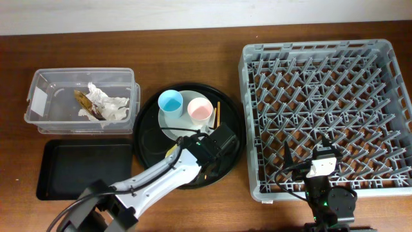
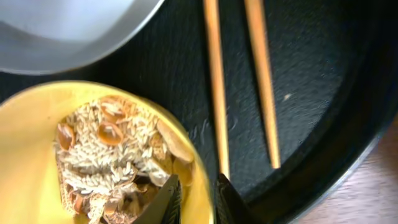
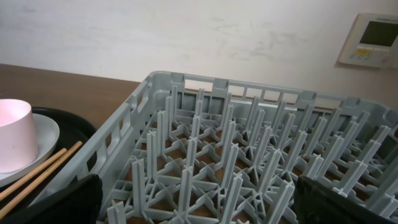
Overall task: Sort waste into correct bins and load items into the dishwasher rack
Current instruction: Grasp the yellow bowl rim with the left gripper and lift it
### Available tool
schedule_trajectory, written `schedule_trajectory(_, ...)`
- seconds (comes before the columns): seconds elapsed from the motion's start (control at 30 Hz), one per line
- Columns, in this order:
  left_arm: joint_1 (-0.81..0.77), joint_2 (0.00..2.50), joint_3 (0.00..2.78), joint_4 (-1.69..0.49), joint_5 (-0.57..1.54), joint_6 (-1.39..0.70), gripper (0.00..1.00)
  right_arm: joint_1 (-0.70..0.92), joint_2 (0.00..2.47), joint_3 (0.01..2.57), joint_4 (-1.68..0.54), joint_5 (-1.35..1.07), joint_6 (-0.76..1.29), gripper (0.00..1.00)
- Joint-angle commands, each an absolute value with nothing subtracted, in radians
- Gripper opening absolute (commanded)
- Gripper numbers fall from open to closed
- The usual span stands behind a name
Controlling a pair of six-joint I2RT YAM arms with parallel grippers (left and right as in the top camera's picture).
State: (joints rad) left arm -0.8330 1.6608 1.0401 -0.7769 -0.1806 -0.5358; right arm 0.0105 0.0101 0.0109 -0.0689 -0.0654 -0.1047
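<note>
Brown wooden counter point(image 1: 193, 58), pale wall behind. The left pincer point(image 2: 198, 200) is part open around the rim of the yellow bowl point(image 2: 37, 143), one finger inside the wall and one outside, on the side nearest the chopsticks point(image 2: 242, 81). The bowl sits on the round black tray point(image 2: 323, 112) at mid-counter, toward the near edge, and the arm hides it in the overhead view.

The bowl looks stiff and smooth, likely slick, so the rim is the natural hold. It carries a loose heap of food scraps point(image 2: 112, 162) and rice-like crumbs that would probably spill if tipped early.

Beside it on the same tray are the pale plate point(image 2: 62, 31), bearing the light-blue cup point(image 1: 170, 102) and the pink-inside cup point(image 1: 199, 109), and the two chopsticks lying side by side.

In the far left corner, the clear tub point(image 1: 45, 87) holds a crumpled white napkin point(image 1: 109, 106) and a brown-gold wrapper point(image 1: 84, 100). The flat black tray point(image 1: 84, 169) near the left near corner holds nothing.

The right pincer point(image 3: 211, 208) hangs spread wide over the near edge of the grey dishwasher rack point(image 1: 325, 96), which fills the counter's right side with bare pegs.
</note>
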Motion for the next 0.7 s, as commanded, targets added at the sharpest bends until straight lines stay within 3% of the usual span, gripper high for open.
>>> schedule_trajectory(0.0,-0.837,1.668,1.008,-0.76,-0.2,-0.557,0.19,0.005,0.004,0.006,-0.075,-0.064,-0.101,0.98)
schedule_trajectory(0.33,-0.838,1.687,0.987,-0.718,-0.199,-0.569,0.17,0.005,0.004,0.006,-0.075,-0.064,-0.101,0.98)
schedule_trajectory(0.47,-0.838,1.687,0.982,-0.715,-0.199,-0.569,0.11,0.005,0.004,0.006,-0.075,-0.064,-0.101,0.98)
schedule_trajectory(0.53,-0.838,1.687,0.982,-0.714,-0.199,-0.585,0.02,0.005,0.004,0.006,-0.075,-0.064,-0.101,0.98)
schedule_trajectory(0.67,-0.837,1.644,1.028,-0.743,-0.199,-0.584,0.01,0.005,0.004,0.006,-0.075,-0.064,-0.101,0.98)
